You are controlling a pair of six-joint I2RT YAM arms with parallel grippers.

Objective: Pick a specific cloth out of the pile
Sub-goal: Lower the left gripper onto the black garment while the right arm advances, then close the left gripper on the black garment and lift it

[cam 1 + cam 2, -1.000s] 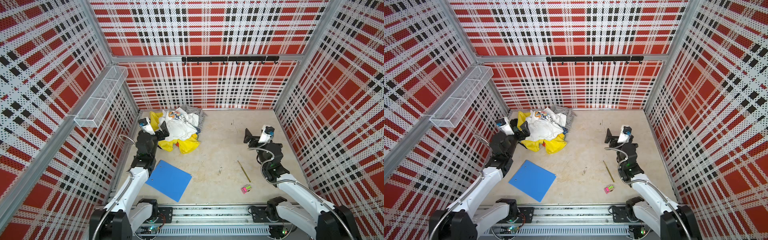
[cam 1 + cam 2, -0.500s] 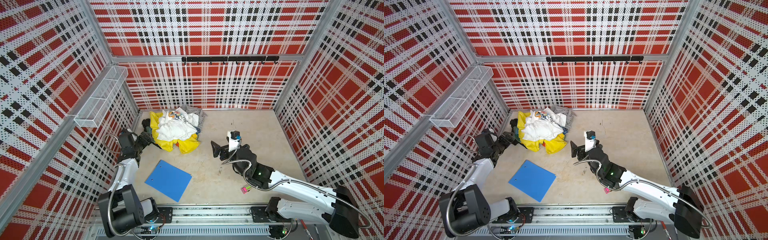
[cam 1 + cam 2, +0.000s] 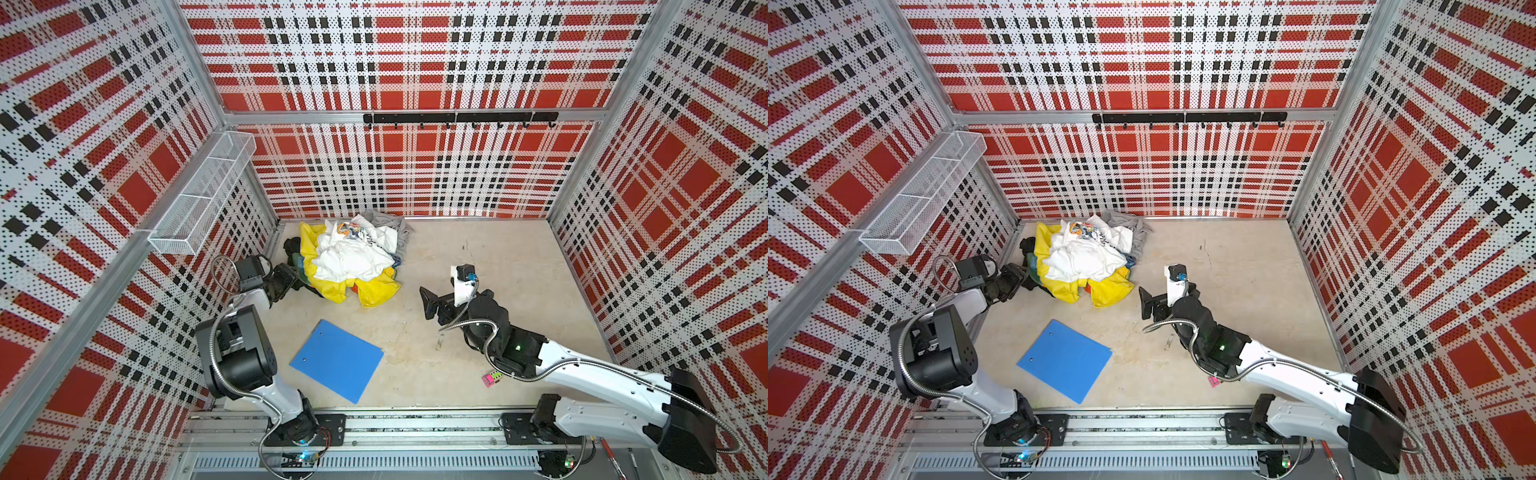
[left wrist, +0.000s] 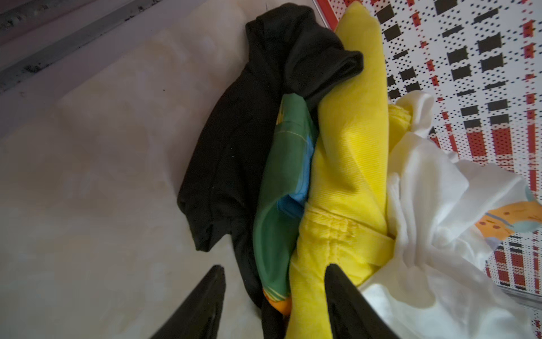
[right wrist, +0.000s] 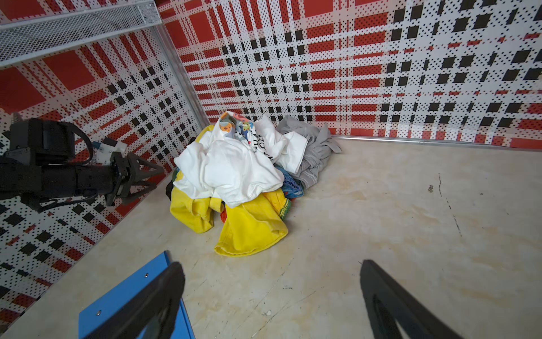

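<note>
The pile (image 3: 353,257) (image 3: 1088,262) (image 5: 234,170) of white, yellow, grey and multicoloured garments lies in the far left corner. The cloth (image 4: 249,132), plain black, pokes out of the pile's left edge in both top views (image 3: 293,245) (image 3: 1027,245), partly buried under yellow fabric. My left gripper (image 4: 274,268) (image 3: 289,277) (image 3: 1019,276) lies low at that edge. Its jaws are open and face the black cloth, a green piece and a yellow fold, with bare floor showing beside one finger. My right gripper (image 5: 271,264) (image 3: 430,305) (image 3: 1146,303) stands wide open over bare floor right of the pile, holding nothing.
A blue folder (image 3: 336,365) (image 5: 132,308) lies on the floor in front of the pile. A small pink block (image 3: 492,378) sits beside the right arm. A wire basket (image 3: 203,195) hangs on the left wall and a hook rail (image 3: 459,118) on the back wall.
My left gripper has dropped from above the pile to its left edge and its jaws are open. My right arm has swung leftward toward the middle, staying open.
</note>
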